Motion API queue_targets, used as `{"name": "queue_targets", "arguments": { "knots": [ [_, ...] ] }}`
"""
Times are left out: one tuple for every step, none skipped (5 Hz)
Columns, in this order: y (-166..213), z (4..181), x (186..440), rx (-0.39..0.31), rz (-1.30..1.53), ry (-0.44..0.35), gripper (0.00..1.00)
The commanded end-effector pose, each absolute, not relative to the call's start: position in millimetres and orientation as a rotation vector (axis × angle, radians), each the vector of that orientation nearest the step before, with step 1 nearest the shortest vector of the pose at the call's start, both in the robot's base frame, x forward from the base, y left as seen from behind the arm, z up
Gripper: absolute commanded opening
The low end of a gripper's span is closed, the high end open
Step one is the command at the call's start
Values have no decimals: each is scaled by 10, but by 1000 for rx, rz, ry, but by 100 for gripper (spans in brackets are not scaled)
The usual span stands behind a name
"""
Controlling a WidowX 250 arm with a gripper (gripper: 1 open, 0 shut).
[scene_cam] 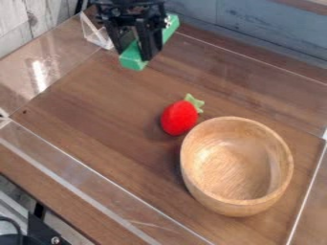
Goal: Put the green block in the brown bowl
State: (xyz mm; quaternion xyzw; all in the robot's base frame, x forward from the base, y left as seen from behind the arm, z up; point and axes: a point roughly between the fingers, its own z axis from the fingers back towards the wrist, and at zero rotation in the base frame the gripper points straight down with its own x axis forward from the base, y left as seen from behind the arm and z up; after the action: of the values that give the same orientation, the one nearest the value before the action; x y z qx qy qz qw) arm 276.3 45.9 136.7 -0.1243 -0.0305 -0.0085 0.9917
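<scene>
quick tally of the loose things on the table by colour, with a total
green: 1, the small green rectangular block, held up in the hand
red: 1, the red strawberry-shaped toy with a green top
brown: 1, the large round light-brown wooden bowl
total: 3

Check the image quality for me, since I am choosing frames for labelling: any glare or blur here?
Camera view: whitish glare on the clear panel at left; gripper and green block slightly soft; strawberry toy and bowl evenly lit, fairly sharp.
</scene>
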Motion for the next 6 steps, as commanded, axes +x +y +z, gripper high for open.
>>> {"name": "queue_targets", "arguments": {
  "knots": [
    [341,1428,2740,-242,-129,-92,0],
    [280,1313,2741,-254,-211,-79,0],
    [330,1247,2825,-257,-150,-90,0],
    [424,1190,2927,-257,-88,-102,0],
    [605,1200,3023,-253,-64,-111,0],
    [198,1214,2880,-251,-98,-114,0]
  ]
}}
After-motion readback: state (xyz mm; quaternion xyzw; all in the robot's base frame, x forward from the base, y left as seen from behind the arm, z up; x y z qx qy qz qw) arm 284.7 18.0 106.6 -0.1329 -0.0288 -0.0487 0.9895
